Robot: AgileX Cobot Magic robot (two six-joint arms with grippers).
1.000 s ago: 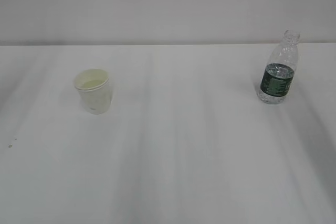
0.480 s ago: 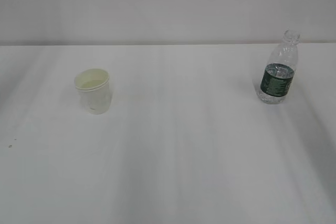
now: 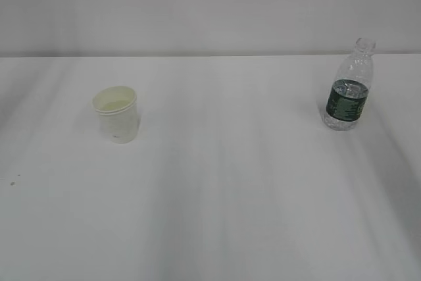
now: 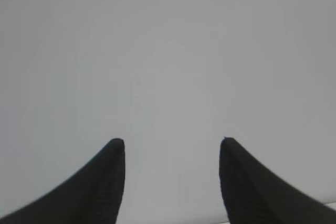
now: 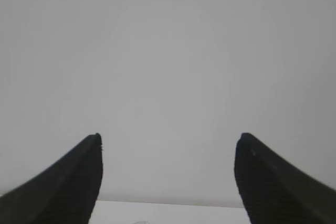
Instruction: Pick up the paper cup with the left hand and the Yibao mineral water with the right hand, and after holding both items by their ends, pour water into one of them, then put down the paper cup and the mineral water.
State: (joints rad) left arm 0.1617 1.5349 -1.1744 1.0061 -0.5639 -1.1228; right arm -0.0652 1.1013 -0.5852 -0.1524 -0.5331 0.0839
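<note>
Cup and bottle both stand upright on the white table [image 3: 230,182], well apart, w/ neither arm showing in the exterior view. Paper cup [image 3: 117,114] sits left of centre, mouth up, cream inside visible. Yibao mineral water [image 3: 349,87] stands far right near the back edge of the table, no cap, dark green label band, a little water low in it.

Left hand [image 4: 172,145]: wrist view shows two black fingertips [image 4: 111,166] apart w/ a clear gap, nothing between them, only a plain grey-white surface ahead. No cup in that view, so gripper is off it; how far, can't tell.

Right hand [image 5: 168,140]: fingers [image 5: 252,171] spread wider than the left's, nothing held, same blank backdrop; bottle not clearly in that view either.

Vs the earlier exterior frames: bottle in the same spot, same stance. Cup at about the same place; it stood upright before, just as now. Arms out of the exterior view then too.
</note>
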